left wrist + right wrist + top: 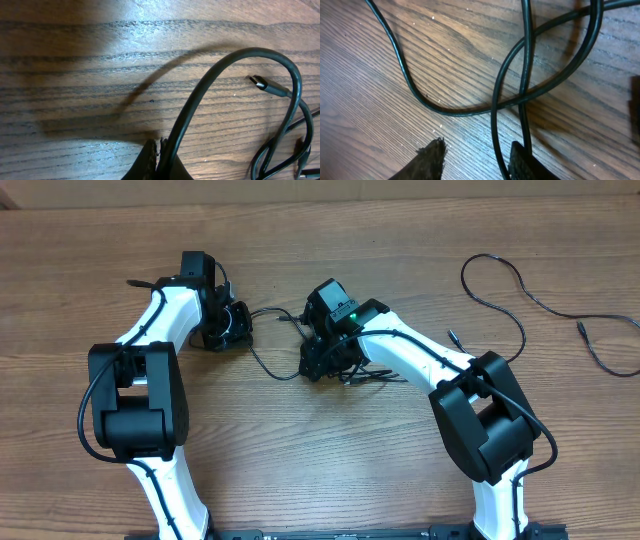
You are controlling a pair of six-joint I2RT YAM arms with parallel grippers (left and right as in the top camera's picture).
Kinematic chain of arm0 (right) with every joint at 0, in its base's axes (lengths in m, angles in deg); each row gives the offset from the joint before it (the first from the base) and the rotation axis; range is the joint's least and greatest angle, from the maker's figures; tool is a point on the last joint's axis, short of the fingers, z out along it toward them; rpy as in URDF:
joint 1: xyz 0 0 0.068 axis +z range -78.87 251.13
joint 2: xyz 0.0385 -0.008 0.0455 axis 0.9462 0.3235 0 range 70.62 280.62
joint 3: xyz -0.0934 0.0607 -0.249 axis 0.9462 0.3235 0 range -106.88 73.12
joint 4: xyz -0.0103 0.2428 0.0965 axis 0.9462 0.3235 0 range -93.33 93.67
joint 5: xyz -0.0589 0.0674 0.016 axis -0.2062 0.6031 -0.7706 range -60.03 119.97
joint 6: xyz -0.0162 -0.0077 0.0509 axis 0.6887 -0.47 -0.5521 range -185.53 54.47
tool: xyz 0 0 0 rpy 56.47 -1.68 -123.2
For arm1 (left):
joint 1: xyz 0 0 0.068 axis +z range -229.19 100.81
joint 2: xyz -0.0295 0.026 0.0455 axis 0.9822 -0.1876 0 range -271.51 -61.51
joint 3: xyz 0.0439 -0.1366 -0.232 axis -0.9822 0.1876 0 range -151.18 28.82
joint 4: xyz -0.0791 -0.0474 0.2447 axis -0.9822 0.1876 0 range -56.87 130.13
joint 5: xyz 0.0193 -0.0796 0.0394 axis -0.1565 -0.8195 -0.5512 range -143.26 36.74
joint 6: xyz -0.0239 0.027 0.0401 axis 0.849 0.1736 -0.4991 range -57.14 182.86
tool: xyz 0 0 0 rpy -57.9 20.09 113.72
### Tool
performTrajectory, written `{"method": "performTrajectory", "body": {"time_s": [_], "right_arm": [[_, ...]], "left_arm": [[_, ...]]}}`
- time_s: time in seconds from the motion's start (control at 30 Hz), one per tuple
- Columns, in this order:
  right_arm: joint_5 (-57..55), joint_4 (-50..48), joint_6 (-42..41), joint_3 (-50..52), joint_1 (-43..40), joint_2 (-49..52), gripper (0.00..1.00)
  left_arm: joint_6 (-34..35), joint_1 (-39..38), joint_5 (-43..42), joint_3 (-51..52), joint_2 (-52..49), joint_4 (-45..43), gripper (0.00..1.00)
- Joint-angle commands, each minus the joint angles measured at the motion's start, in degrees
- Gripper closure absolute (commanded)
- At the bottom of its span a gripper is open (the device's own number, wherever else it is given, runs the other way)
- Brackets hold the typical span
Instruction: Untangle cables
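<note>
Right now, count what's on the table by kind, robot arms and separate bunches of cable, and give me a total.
Robot arms: 2 (left arm, right arm)
Cable bunches: 2 (tangled cables mid-table, loose cable far right)
Total: 4

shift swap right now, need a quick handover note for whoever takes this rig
Left gripper: jaws shut on a cable strand; its plug end lies free.
Right gripper: jaws open, low over the tangle, strands between them.
Done: a loose cable lies apart at the far right.
Left: the strands under the right gripper remain crossed.
</note>
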Motion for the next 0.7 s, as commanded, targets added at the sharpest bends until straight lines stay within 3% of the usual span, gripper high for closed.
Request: {"method": "performTrajectory", "body": {"time_s": [0.0,0.27,0.57,0.67], "right_arm": [[0.5,0.7,0.3,0.2,0.1,0.0,0.62],[8.7,2.3,0.0,0.2,0.1,0.0,0.71],[8.4,2.5,-0.2,0.2,0.3,0.0,0.90],[7.6,2.3,-0.2,0.2,0.3,0.0,0.93]], "left_arm": [[0.8,-0.5,0.9,0.6,0.1,-0.2,0.96],[0.8,-0.5,0.9,0.6,0.1,-0.2,0.96],[0.8,-0.5,0.9,0.6,0.1,-0.5,0.96],[0.8,-0.5,0.9,0.6,0.1,-0.5,0.96]]}}
